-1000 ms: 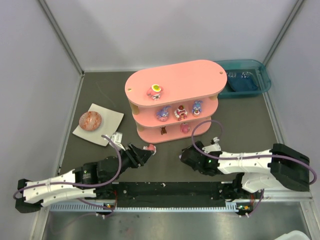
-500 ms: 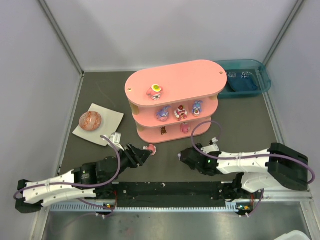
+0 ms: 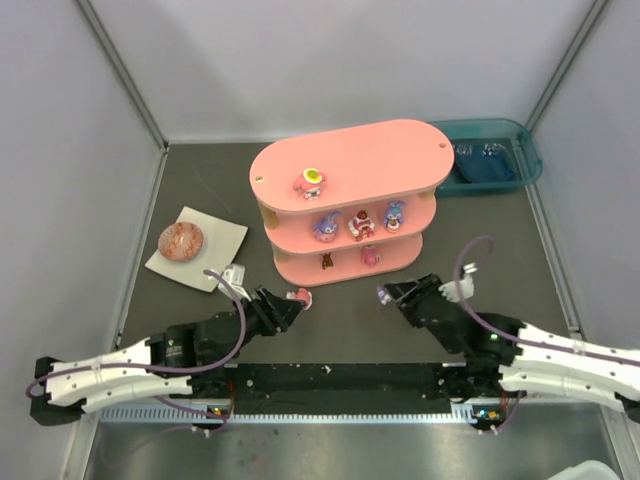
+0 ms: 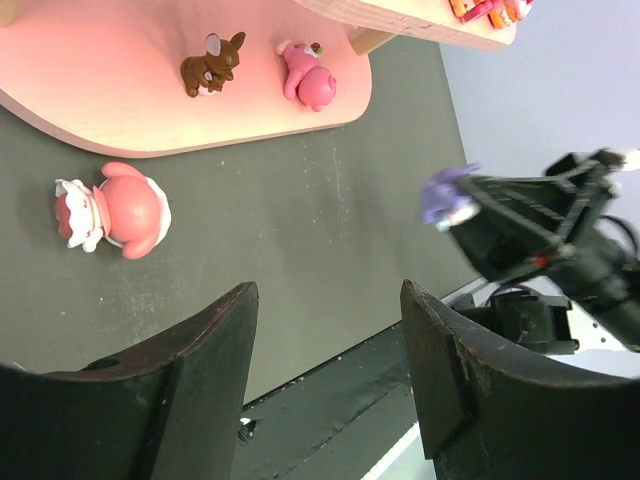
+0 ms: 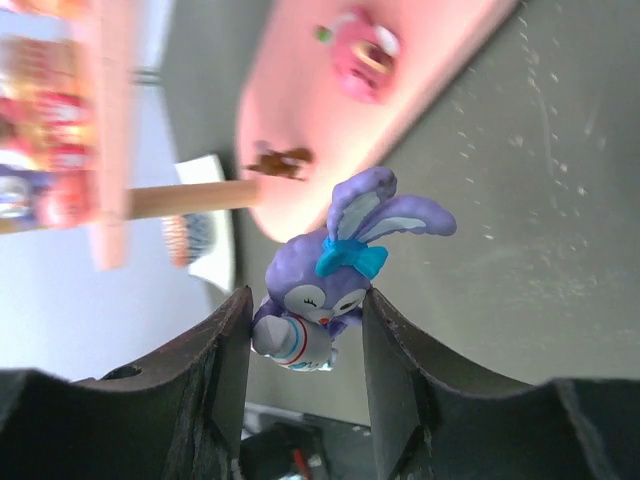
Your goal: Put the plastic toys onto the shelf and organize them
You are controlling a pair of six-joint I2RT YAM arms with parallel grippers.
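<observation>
At the far left a brown-red speckled ball (image 3: 181,241) sits on a white square plate (image 3: 222,240), well apart from the work. The left gripper (image 4: 325,365) hangs well above the dark table (image 3: 205,185) with its fingers spread and nothing between them. Just ahead of it a pink and white plastic figurine (image 4: 112,214) lies on its side, near the bottom tier of the pink oval three-tier wooden shelf (image 3: 345,160). A grab at a tipped, glossy toy could squirt it away or under that tier. Six more figurines (image 3: 361,227) stand across the tiers, so free spots look tight. Right of centre, the right gripper (image 5: 305,310) pinches a purple bunny-eared figurine (image 5: 340,255) by its body, above the table and short of the shelf. Its ears jut out and could catch a tier edge or knock a neighbour over. A teal rectangular plastic bin (image 3: 500,150) sits behind the shelf's right end.
</observation>
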